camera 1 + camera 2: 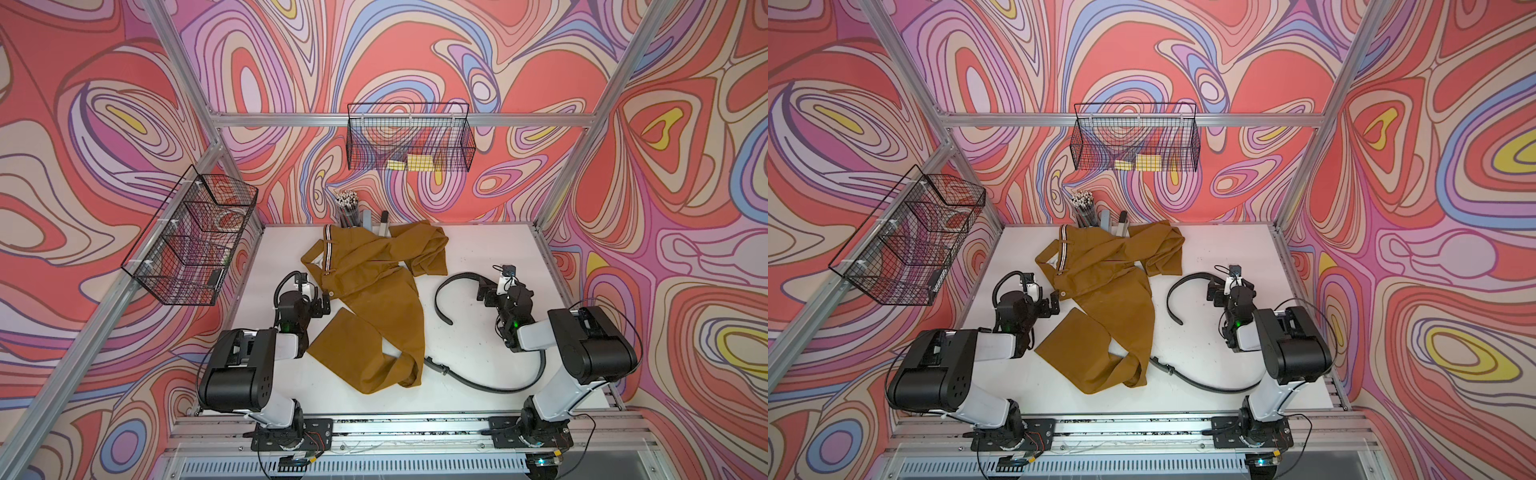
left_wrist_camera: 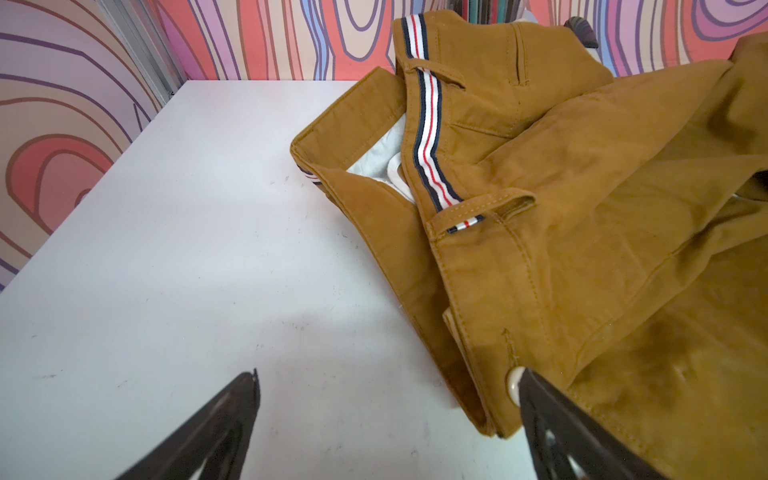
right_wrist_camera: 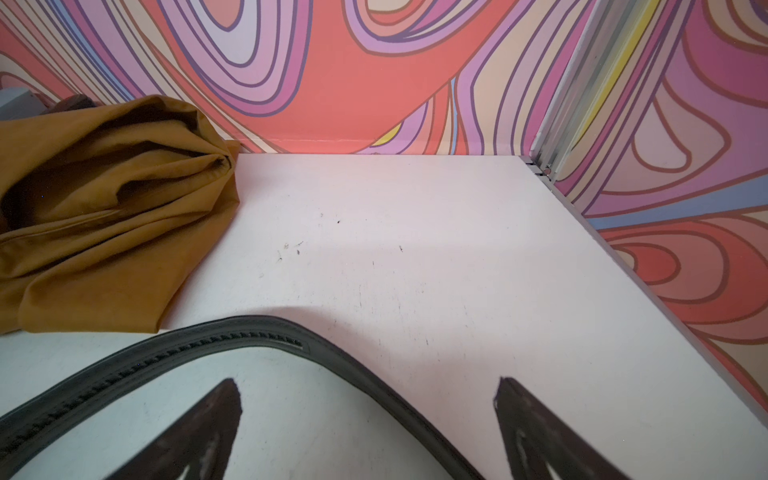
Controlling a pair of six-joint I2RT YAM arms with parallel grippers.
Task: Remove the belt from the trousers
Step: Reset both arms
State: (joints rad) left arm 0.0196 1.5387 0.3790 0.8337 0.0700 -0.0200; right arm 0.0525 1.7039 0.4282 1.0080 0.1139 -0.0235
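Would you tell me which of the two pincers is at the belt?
The right pincer, open astride the belt; the left pincer is open at the trousers, by their button.

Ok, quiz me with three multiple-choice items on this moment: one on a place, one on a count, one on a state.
1. Where is the long black strap belt?
A. threaded through the waistband loops
B. loose on the white table beside the mustard cloth trousers
C. in a basket

2. How many black wire baskets hang on the walls?
A. one
B. two
C. three

3. The right gripper is:
A. open
B. shut on the belt
C. shut on the trousers

Answers:
1. B: the waistband loops in the left wrist view are empty, and the strap curls on the table.
2. B: one hangs on the back wall, one on a side wall.
3. A: its fingers stand wide apart, and the strap only passes between them.
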